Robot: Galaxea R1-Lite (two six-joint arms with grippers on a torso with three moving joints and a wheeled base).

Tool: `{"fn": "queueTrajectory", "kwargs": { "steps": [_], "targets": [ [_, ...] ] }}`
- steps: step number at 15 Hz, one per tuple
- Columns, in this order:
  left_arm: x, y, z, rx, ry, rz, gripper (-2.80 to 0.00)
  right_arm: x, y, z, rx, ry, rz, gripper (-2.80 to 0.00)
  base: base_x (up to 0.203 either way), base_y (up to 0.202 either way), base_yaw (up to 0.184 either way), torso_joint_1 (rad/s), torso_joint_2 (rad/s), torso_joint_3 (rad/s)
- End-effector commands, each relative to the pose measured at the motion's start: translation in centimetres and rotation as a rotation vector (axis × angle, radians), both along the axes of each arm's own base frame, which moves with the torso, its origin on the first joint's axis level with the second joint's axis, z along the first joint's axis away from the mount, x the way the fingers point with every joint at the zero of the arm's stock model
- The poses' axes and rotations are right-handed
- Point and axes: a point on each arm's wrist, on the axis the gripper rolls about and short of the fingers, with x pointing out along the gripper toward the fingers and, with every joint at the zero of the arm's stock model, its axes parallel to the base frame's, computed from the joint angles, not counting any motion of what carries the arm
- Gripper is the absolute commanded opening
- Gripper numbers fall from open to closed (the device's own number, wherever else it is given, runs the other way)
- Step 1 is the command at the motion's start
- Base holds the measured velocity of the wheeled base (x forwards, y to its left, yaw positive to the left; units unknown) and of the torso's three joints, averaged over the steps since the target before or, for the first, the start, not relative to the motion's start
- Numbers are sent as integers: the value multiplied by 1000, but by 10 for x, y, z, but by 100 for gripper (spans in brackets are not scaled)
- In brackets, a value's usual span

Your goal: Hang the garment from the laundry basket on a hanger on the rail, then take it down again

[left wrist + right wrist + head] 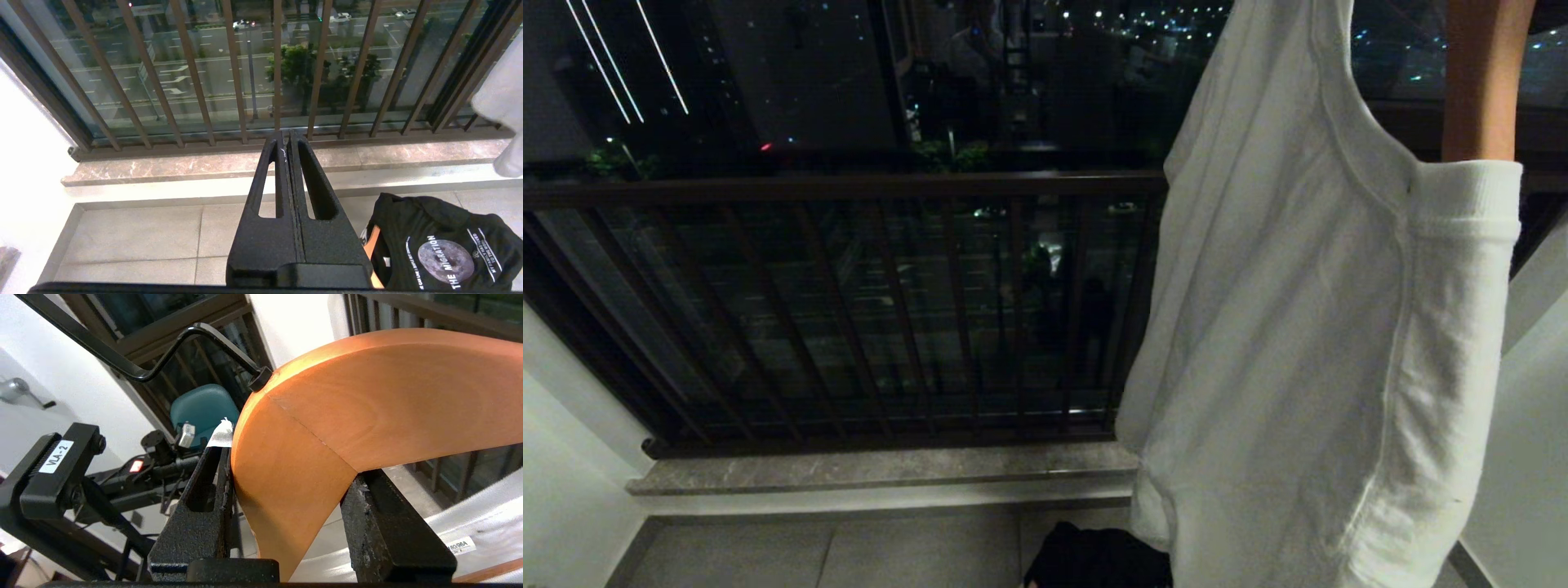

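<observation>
Head view and left wrist view both toward the balcony railing [849, 188]; right wrist view close on the hanger [367, 404].

White print on the black T-shirt [441, 241] lying on the floor reads "THE MIGRATION", running straight across a round moon-like picture; the smaller arcs of lettering around that picture are too fine to make out. Over by the black clamp [53, 473] on the stand, a small white sticker [56, 456] says "VLA-2". And there's a little white tag [460, 544] on the white garment [482, 522], its print too small to read surely.
</observation>
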Motion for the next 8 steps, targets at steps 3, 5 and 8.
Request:
{"fn": "queueTrajectory", "kwargs": {
  "steps": [3,5,8],
  "targets": [
    [0,0,0,0,-2,0,-280,-1,0,-3,-4,16,9,-280,0,0,0,0,0,0],
    [0,0,0,0,1,0,-280,-1,0,-4,-5,22,29,-280,0,0,0,0,0,0],
    [0,0,0,0,1,0,-280,-1,0,0,6,13,60,-280,0,0,0,0,0,0]
  ]
}}
